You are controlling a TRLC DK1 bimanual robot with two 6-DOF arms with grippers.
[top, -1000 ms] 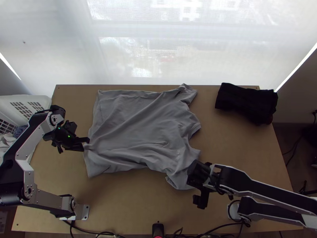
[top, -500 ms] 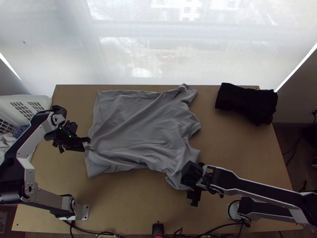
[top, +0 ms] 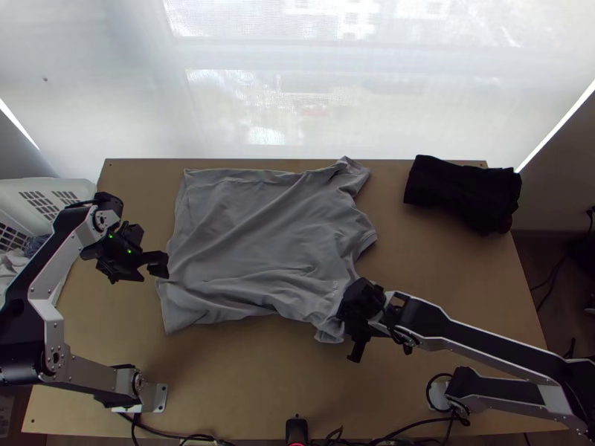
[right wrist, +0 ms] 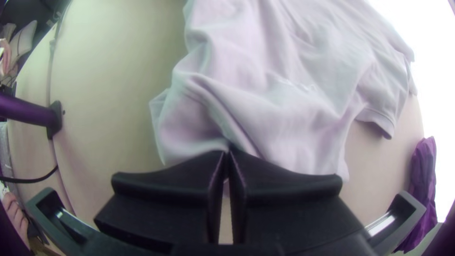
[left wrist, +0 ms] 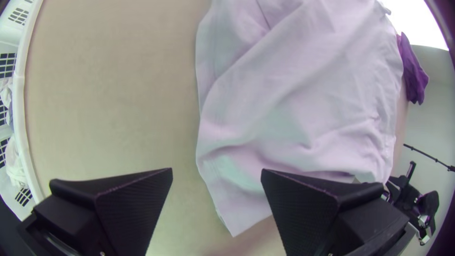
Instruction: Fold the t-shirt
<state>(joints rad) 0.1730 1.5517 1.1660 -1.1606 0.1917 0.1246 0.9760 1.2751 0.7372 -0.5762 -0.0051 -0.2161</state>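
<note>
Shirt (top: 260, 238) is grey, lies mostly spread on the bench (top: 245, 379), around the middle and toward the left arm's side, one layer edge hard to make out, lots of creases. Hem end faces the left arm, sleeve end the right arm. Long diagonal folds cross the body, more ripples along the near side. Far sleeve end pokes up near the far bench edge, crumpled; near corner at the right arm is bunched. Left gripper (top: 154, 276) is at the hem side, open, fingers wide apart; in the left wrist view one finger is over bare wood and the other over the shirt's edge, nothing between them. Right gripper (top: 357, 327) is at the near corner of the sleeve end, closed with shirt fabric pinched at the tips, folds running into them in the right wrist view. Small pale print on the shirt near that gripper. Black cloth (top: 461, 195) in a bundle at the far right corner, well apart from the shirt. White basket (top: 56, 186) beside the bench at left, pale and bluish cloths (top: 11, 266) inside. Cables (top: 401, 430) run along the near edge.
</note>
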